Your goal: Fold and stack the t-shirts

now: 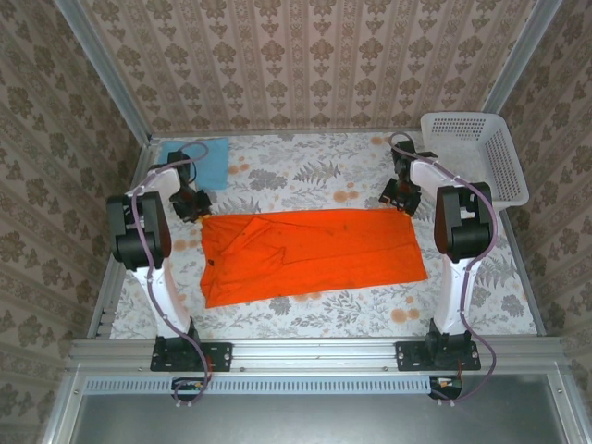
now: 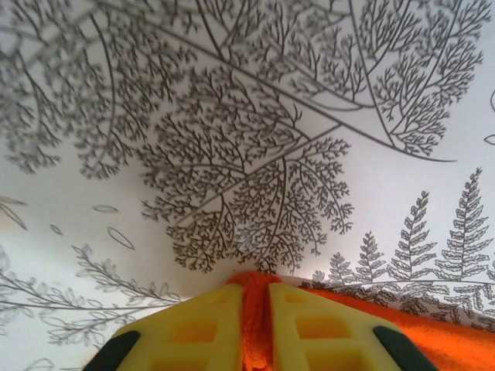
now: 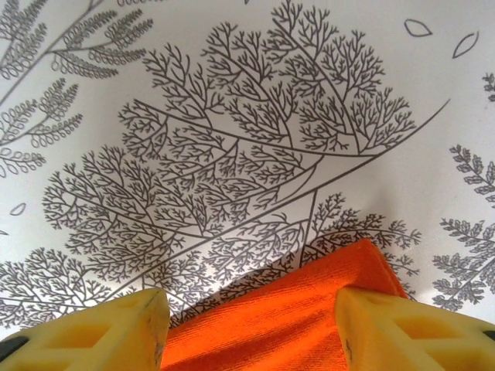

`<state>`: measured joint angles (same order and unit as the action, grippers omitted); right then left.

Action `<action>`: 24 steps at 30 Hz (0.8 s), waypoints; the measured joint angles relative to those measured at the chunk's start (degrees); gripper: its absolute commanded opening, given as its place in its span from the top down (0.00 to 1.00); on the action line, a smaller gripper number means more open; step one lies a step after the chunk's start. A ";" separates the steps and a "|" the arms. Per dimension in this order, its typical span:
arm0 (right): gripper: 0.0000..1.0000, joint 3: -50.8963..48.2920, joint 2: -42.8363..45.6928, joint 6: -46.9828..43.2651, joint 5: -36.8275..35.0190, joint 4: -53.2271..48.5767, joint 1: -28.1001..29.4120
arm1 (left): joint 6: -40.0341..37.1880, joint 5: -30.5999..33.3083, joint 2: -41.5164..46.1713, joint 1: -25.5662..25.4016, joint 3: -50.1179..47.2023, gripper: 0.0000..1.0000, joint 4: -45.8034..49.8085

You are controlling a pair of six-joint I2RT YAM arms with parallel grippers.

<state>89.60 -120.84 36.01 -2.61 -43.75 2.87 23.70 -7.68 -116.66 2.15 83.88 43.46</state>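
From the top view, the light blue t-shirt (image 1: 205, 161) lies flat at about 10 o'clock on the surface (image 1: 305, 171), its near edge partly covered by the left arm. Just beside it, the left end effector (image 2: 255, 297) is clenched on a thin ridge of the orange t-shirt (image 1: 314, 250), at that shirt's far-left corner. The orange t-shirt is spread as a long band across the middle of the surface, rumpled toward its left end. At its far-right corner the right end effector (image 3: 249, 309) stands released, fingers wide, with the cloth corner lying flat between them. The white basket (image 1: 504, 166) sits at about 2 o'clock.

The risk I see is uneven handling. If the left side lifts or pulls while the right grips nothing, the band would likely drag askew and the fold come undone. The narrow pinch could also slip, or catch just the upper layer.

How many layers sit in the left pinch is hidden. The sleeves cannot be made out.
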 measured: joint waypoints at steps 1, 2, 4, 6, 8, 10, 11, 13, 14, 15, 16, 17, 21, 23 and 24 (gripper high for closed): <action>0.35 0.00 0.00 0.02 0.09 0.22 -0.02 | 0.04 0.37 0.00 0.13 0.44 0.72 0.04; 0.34 0.00 0.02 0.04 0.31 0.57 -0.04 | 0.11 0.85 0.00 0.28 0.87 0.66 0.02; 0.33 -0.09 0.26 0.07 0.96 1.79 -0.22 | 0.28 1.64 0.02 0.68 1.51 0.61 0.02; 0.31 -0.72 1.05 0.20 2.23 3.91 -0.52 | 0.35 2.23 0.15 0.92 1.75 0.59 0.00; 0.29 -1.84 2.51 0.31 3.80 6.12 -0.68 | 0.35 3.08 0.94 0.87 1.75 0.58 0.39; 0.29 -3.37 4.68 0.44 5.75 8.59 -0.72 | 0.31 3.69 2.60 0.37 1.75 0.58 0.92; 0.29 -4.26 5.81 0.44 6.67 9.97 -0.72 | 0.20 3.72 3.50 -0.04 1.86 0.58 1.25; 0.35 -6.47 8.72 0.42 9.38 13.42 -0.17 | -0.50 3.48 4.87 -1.53 3.15 0.60 2.25; 0.37 -7.39 9.86 0.39 10.75 15.08 0.35 | -0.96 3.08 5.20 -2.47 4.02 0.62 2.47; 0.38 -8.48 11.17 0.20 12.59 17.16 1.38 | -1.44 2.49 5.40 -3.63 4.92 0.63 2.49; 0.40 -9.09 12.11 0.00 14.49 19.10 2.95 | -1.73 1.77 5.42 -4.72 5.53 0.64 2.47; 0.42 -9.27 12.48 -0.13 15.98 20.70 4.39 | -2.01 0.94 5.42 -5.84 5.92 0.65 2.47; 0.47 -6.67 10.49 -1.44 23.19 25.88 14.75 | -2.34 -1.68 4.61 -9.46 6.54 0.66 3.82; 0.48 -2.10 6.54 -2.43 25.73 26.38 19.91 | -2.27 -2.25 4.07 -10.21 6.51 0.63 4.74; 0.49 1.07 3.91 -3.04 26.84 26.25 22.47 | -2.19 -2.36 3.87 -10.29 6.36 0.61 5.07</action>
<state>90.67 -116.92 32.97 24.23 -17.50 25.34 21.52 -10.04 -112.79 -8.14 90.24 48.53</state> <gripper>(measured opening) 0.519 0.367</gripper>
